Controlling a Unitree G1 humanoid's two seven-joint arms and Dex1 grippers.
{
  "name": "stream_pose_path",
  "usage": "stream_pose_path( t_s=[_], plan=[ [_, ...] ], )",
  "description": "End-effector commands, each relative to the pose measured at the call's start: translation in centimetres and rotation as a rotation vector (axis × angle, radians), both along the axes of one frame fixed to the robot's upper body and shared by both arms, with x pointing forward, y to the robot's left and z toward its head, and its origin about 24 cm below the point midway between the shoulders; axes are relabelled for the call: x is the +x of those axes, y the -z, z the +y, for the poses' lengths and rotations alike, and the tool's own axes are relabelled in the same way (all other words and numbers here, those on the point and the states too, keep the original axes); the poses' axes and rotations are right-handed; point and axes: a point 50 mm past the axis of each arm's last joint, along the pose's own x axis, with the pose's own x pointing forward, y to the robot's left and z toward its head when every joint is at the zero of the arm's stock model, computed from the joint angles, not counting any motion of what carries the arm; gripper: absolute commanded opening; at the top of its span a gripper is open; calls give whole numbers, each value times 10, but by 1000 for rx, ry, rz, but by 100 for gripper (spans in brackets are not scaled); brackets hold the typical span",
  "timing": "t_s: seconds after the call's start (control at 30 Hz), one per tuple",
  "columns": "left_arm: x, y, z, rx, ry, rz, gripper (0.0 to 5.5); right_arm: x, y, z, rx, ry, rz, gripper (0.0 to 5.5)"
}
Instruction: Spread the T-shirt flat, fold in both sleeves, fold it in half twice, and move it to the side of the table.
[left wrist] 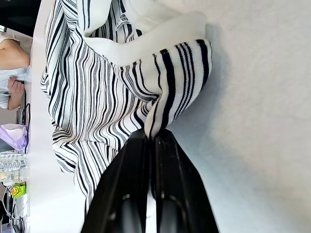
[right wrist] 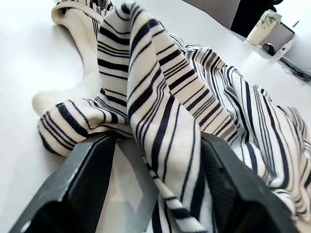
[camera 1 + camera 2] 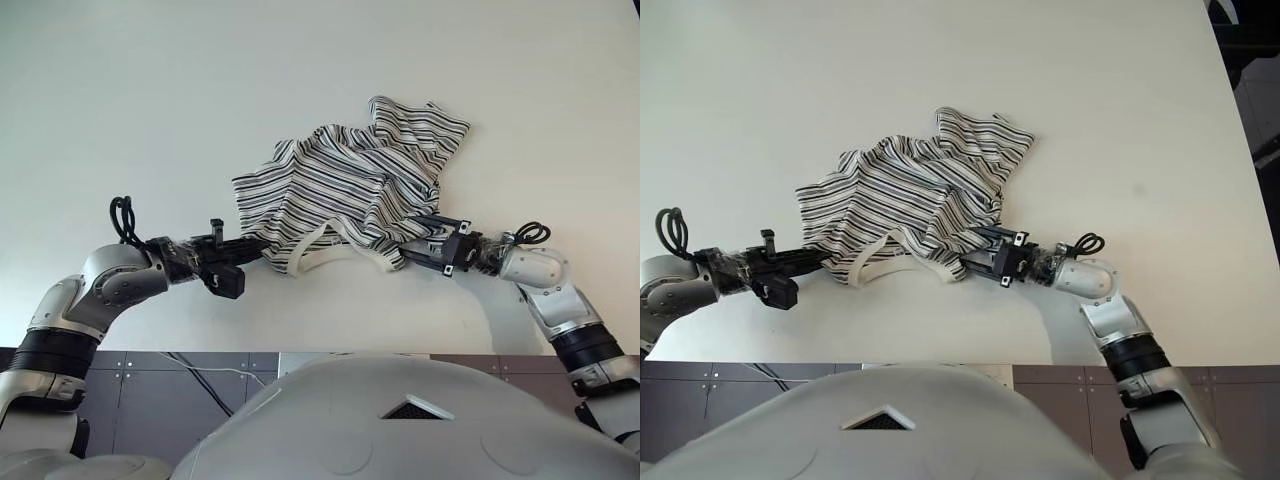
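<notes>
at the left, the left jaws lie low over the plain white surface (image 3: 150, 100) and point inward toward the middle. they are pressed together on a pinched fold at the near left edge of the black-and-white striped knit t-shirt (image 3: 340, 180). in the left wrist view the clamped cloth bulges out in a small rounded hump just past the tips, and a plain white ribbed band (image 1: 160, 46) runs beside it.

in the middle, the t-shirt rests on the surface as a crumpled heap, not flat. it is gathered into ridges and folds, and one striped lobe sticks out toward the far right. along its near edge we see the white band hanging in a loose loop between the two sets of jaws.

at the right, the right jaws sit at the near right edge of the t-shirt and point inward toward the left. they stand apart, with a striped fold draped through the gap between them. we cannot tell whether either side presses on the cloth. bare surface stretches well beyond the shirt on the far side.
</notes>
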Motion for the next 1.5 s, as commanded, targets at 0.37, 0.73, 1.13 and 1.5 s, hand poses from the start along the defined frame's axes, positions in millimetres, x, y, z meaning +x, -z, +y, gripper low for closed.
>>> stream_pose_path(
  t_s=[0.37,0.73,1.13,1.5],
  plan=[
    [0,-3,3,5,-2,-9,12,42,-31,-22,-152,187,-402,274],
    [11,-3,-11,-38,20,-37,12,34,14,14,-242,149,-490,274],
    [-3,4,-6,-52,-93,-40,12,40,-98,-32,-66,241,-663,274],
    [-5,4,-11,-63,-97,-47,12,-3,-76,-89,-342,-16,311,274]
  ],
)
